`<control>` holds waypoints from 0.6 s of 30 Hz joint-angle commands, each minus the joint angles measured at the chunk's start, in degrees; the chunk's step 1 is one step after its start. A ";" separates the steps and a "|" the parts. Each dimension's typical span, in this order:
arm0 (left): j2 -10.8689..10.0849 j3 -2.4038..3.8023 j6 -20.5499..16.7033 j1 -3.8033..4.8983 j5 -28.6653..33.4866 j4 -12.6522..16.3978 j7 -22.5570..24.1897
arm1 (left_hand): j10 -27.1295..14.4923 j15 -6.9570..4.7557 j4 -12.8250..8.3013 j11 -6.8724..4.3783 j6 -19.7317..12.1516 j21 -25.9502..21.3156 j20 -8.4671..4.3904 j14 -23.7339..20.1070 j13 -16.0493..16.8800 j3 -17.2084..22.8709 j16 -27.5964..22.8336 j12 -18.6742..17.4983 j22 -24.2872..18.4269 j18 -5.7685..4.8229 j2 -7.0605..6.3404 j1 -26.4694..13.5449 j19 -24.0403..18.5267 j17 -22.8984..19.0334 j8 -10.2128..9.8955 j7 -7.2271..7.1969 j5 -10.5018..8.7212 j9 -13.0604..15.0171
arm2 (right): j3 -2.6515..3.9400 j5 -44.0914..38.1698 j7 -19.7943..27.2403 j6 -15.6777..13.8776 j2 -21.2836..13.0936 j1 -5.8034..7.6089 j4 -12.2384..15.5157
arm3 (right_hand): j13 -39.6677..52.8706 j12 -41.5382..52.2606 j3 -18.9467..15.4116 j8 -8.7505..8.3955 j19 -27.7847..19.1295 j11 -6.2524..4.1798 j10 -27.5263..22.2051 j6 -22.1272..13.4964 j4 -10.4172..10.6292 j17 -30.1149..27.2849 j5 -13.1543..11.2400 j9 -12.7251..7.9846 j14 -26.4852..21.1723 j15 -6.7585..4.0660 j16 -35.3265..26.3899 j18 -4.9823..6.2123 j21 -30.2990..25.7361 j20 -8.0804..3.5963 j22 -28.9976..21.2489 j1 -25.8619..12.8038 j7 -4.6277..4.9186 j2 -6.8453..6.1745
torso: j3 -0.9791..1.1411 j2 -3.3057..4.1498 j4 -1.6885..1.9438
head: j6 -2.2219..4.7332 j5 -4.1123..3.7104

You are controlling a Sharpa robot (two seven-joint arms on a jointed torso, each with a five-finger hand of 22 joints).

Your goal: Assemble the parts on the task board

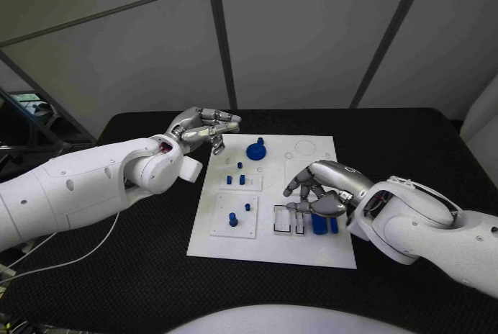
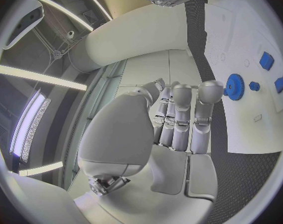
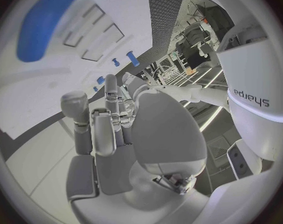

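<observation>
White rectangular task board [image 1: 272, 240] | you see small blue parts [image 1: 326, 224], blue gear [image 1: 255, 151] | left hand [image 1: 204, 127] curled empty | right hand [image 1: 324, 188] fingers loosely spread, empty

The word "sharpa" runs in grey lettering across the robot's white chest, seen upside down.

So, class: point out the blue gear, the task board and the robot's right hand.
blue gear [image 1: 256, 150], head view, on its toothed disc.
task board [image 1: 272, 251], head view, on its bare near part.
right hand [image 1: 324, 188], head view, on its back.
</observation>
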 commanded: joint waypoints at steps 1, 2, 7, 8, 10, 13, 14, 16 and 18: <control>-0.15 -0.15 0.26 0.07 0.20 0.13 0.29 | -0.33 0.00 -0.34 -0.13 0.01 0.15 0.11 -0.38 0.06 -0.16 0.28 0.35 0.03 0.59 0.47 -0.07 0.35 -0.11 0.36 0.10 0.25 -0.07 | 0.15 10.23 -3.21 -1.40 -3.53 0.12 2.13 | 27.81 26.19 -3.53 2.05 1.82 0.07 -0.25 0.00 1.62 4.94 1.92 1.23 4.23 -0.38 2.67 -1.24 1.94 -1.38 2.95 -2.09 -0.54 1.30 | -0.14 -0.40 -0.60 | 0.63 -1.97; -0.18 -0.22 0.22 0.07 0.20 0.13 0.30 | -0.33 0.00 -0.34 -0.13 0.01 0.15 0.11 -0.38 0.06 -0.16 0.28 0.35 0.03 0.59 0.47 -0.07 0.35 -0.11 0.36 0.10 0.25 -0.07 | 0.18 10.60 -4.22 -1.58 -5.07 0.14 2.83 | 33.09 31.04 -4.29 2.52 2.24 -0.24 0.33 -0.11 1.97 6.30 2.08 1.56 4.45 -0.48 3.36 -1.64 2.45 -1.14 3.76 -2.48 -0.68 1.35 | -0.16 -0.44 -0.67 | 0.76 -2.53; -0.11 -0.42 0.25 0.01 0.23 0.11 0.32 | -0.33 0.00 -0.34 -0.13 0.01 0.15 0.11 -0.38 0.06 -0.16 0.28 0.35 0.03 0.59 0.47 -0.07 0.35 -0.11 0.36 0.10 0.25 -0.07 | 0.22 8.06 -9.03 -2.48 -9.21 0.12 4.87 | 50.37 46.13 -8.41 5.43 3.65 -0.32 1.26 -1.77 4.33 11.14 4.43 3.96 5.17 -0.30 5.72 -2.10 4.42 -0.53 6.78 -3.85 -0.58 2.25 | -0.23 -0.53 -0.94 | 1.10 -4.00; -0.11 -0.45 0.26 -0.03 0.24 0.11 0.31 | -0.33 0.00 -0.34 -0.13 0.01 0.15 0.11 -0.38 0.06 -0.16 0.28 0.35 0.03 0.59 0.47 -0.07 0.35 -0.11 0.36 0.10 0.25 -0.07 | 0.22 6.96 -10.24 -2.56 -9.85 0.11 5.22 | 52.12 47.56 -9.30 5.84 3.88 -0.34 1.78 -2.03 4.83 11.81 5.70 4.31 5.28 -0.27 6.02 -2.18 4.74 -0.51 7.27 -4.28 -0.57 2.06 | -0.20 -0.51 -0.98 | 1.04 -4.31; -0.11 -0.51 0.27 -0.10 0.33 0.11 0.29 | -0.33 0.00 -0.34 -0.13 0.01 0.15 0.11 -0.38 0.06 -0.16 0.28 0.35 0.03 0.59 0.47 -0.07 0.35 -0.11 0.36 0.10 0.25 -0.07 | 0.20 4.66 -12.65 -2.40 -10.93 0.07 5.84 | 54.15 49.15 -10.87 6.63 4.24 -0.30 2.19 -2.68 5.59 12.88 6.71 5.02 5.47 -0.29 6.49 -2.32 5.27 -0.46 8.09 -4.43 -0.58 1.93 | -0.15 -0.51 -1.05 | 1.01 -4.64; -0.18 -0.56 0.28 -0.17 0.42 0.11 0.29 | -0.33 0.00 -0.34 -0.13 0.01 0.15 0.11 -0.38 0.06 -0.16 0.28 0.35 0.03 0.59 0.47 -0.07 0.35 -0.11 0.36 0.10 0.25 -0.07 | 0.17 1.61 -15.73 -1.64 -11.97 -0.07 6.51 | 55.26 49.91 -12.71 7.51 4.50 -0.28 2.24 -3.37 6.70 13.63 6.84 5.80 5.60 -0.20 6.81 -2.43 5.69 -0.42 8.76 -4.78 -0.57 1.81 | -0.20 -0.58 -1.03 | 0.83 -5.14; -0.20 -0.57 0.27 -0.19 0.44 0.12 0.29 | -0.33 0.00 -0.34 -0.13 0.01 0.15 0.11 -0.38 0.06 -0.16 0.28 0.35 0.03 0.59 0.47 -0.07 0.35 -0.11 0.36 0.10 0.25 -0.07 | 0.16 0.84 -16.47 -1.41 -12.16 -0.15 6.68 | 55.50 50.07 -13.08 7.72 4.57 -0.28 2.28 -3.50 6.94 13.77 6.83 5.97 5.62 -0.19 6.87 -2.45 5.78 -0.41 8.91 -4.79 -0.58 1.82 | -0.24 -0.60 -1.03 | 0.80 -5.23; -0.28 -0.59 0.27 -0.22 0.47 0.14 0.29 | -0.33 0.00 -0.34 -0.13 0.01 0.15 0.11 -0.38 0.06 -0.16 0.28 0.35 0.03 0.59 0.47 -0.07 0.35 -0.11 0.36 0.10 0.25 -0.07 | 0.13 -1.10 -18.25 -0.88 -12.41 -0.46 7.15 | 56.19 50.51 -14.23 8.36 4.77 -0.29 2.46 -3.87 7.72 14.23 6.75 6.51 5.71 -0.19 7.06 -2.53 6.09 -0.41 9.40 -4.79 -0.62 1.81 | -0.26 -0.56 -1.00 | 0.68 -5.46; -0.33 -0.60 0.28 -0.25 0.49 0.17 0.31 | -0.33 0.00 -0.34 -0.13 0.01 0.15 0.11 -0.38 0.06 -0.16 0.28 0.35 0.03 0.59 0.47 -0.07 0.35 -0.11 0.36 0.10 0.25 -0.07 | 0.11 -2.21 -19.44 -0.40 -12.28 -0.66 7.38 | 56.46 50.64 -15.02 8.78 4.86 -0.29 2.48 -4.15 8.31 14.44 6.65 6.87 5.75 -0.19 7.14 -2.57 6.23 -0.40 9.62 -4.78 -0.63 1.81 | -0.26 -0.53 -0.95 | 0.59 -5.51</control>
